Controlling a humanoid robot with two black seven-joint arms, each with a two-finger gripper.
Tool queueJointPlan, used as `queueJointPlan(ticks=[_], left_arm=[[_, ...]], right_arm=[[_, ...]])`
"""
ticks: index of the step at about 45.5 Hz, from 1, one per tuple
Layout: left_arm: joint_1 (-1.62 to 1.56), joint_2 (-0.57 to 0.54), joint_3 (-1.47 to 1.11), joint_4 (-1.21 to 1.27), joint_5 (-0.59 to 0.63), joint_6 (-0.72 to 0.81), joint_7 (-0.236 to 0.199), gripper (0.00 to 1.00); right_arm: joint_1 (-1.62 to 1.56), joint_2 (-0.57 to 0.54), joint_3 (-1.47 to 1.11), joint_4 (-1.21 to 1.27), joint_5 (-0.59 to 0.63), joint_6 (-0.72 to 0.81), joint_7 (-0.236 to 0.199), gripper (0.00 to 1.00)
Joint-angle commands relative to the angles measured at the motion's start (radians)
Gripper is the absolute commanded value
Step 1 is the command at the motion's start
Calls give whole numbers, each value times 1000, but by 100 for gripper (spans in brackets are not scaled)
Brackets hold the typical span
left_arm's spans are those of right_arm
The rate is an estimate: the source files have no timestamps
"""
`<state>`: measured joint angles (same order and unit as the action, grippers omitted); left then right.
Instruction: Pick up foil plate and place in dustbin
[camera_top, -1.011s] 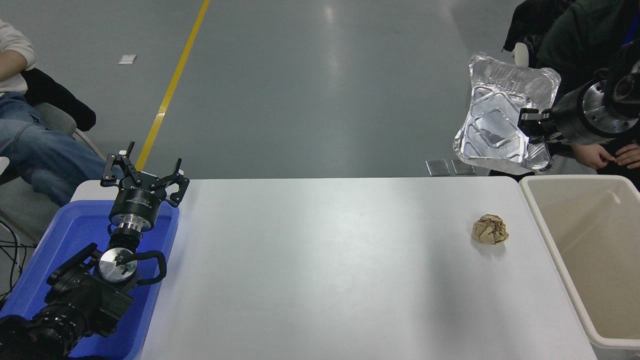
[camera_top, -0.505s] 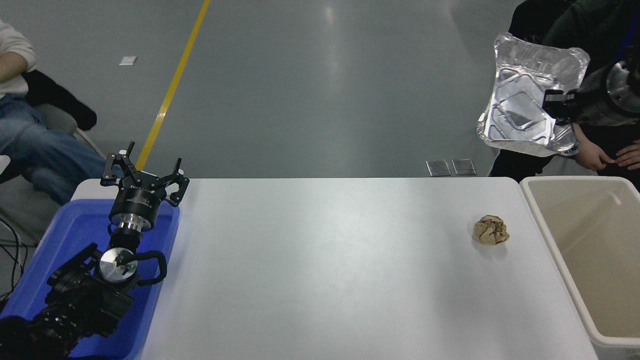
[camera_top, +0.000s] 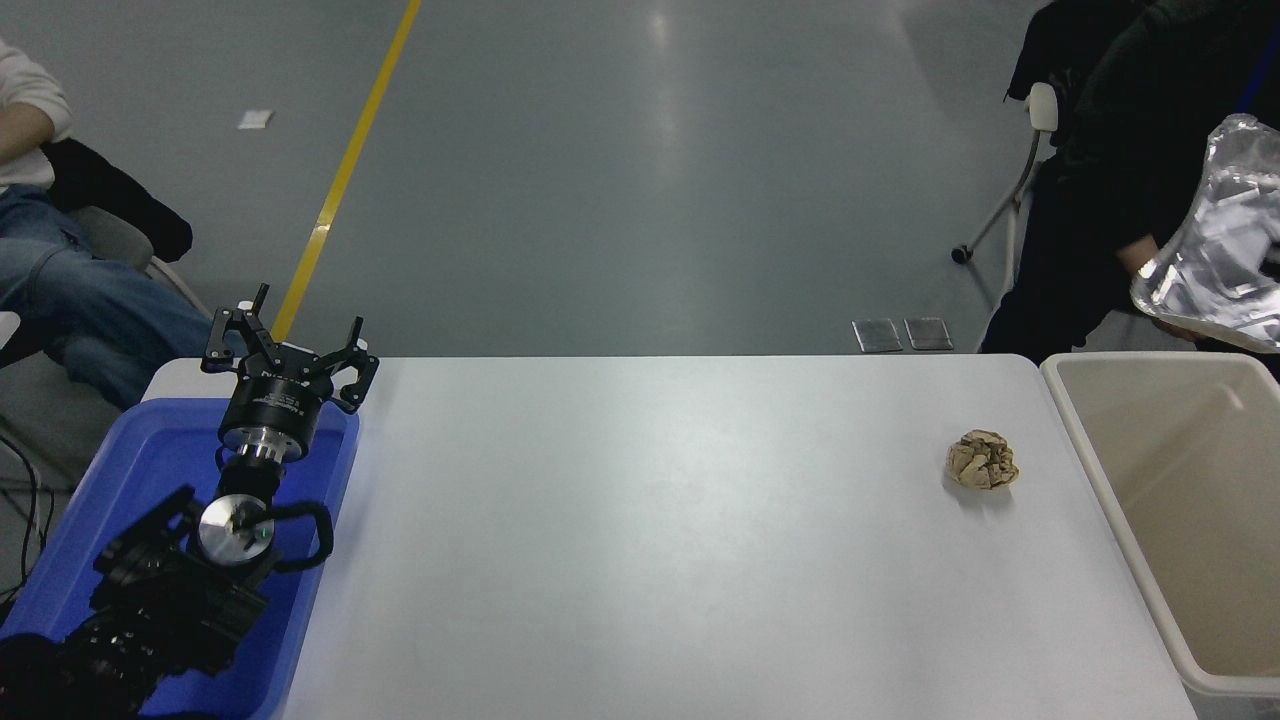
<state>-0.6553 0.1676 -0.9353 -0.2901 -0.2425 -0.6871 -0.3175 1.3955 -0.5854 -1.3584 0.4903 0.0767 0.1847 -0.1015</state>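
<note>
The foil plate (camera_top: 1215, 260) is a shiny silver tray held in the air at the right edge of the head view, tilted, just above the far rim of the dustbin. The dustbin (camera_top: 1095, 440) is a large cream tub standing at the table's right end. My right gripper is past the picture's right edge and does not show, so what holds the plate is hidden. My left gripper (camera_top: 288, 345) is open and empty, parked over the blue tray at the lower left.
A crumpled brown paper ball (camera_top: 982, 460) lies on the white table (camera_top: 640, 520) near the dustbin. The blue tray (camera_top: 150, 470) sits at the left end. A person in dark clothes (camera_top: 1120, 150) is behind the dustbin, and another person (camera_top: 60, 290) sits at far left.
The foil plate has moved to the right and slightly down, partly leaving the picture. The right gripper and arm have gone out of view past the right edge. The left arm has not moved.
</note>
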Motion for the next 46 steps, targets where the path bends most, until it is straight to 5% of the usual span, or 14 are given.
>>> queueJointPlan(ticks=[1, 39, 40, 44, 46], left_arm=[[0, 0, 0, -1, 0, 0, 0, 99], [0, 1, 1, 0, 0, 0, 0, 99], [0, 0, 1, 0, 0, 0, 0, 99], [-1, 0, 0, 0, 0, 0, 0, 99], [0, 0, 0, -1, 0, 0, 0, 99]], right_arm=[[-320, -22, 174, -183, 35, -103, 0, 0], [-662, 61, 490, -277, 34, -260, 0, 0], [-662, 61, 492, -277, 34, -263, 0, 4], [-662, 59, 502, -277, 29, -297, 2, 61], [-662, 59, 502, -277, 23, -320, 2, 79]])
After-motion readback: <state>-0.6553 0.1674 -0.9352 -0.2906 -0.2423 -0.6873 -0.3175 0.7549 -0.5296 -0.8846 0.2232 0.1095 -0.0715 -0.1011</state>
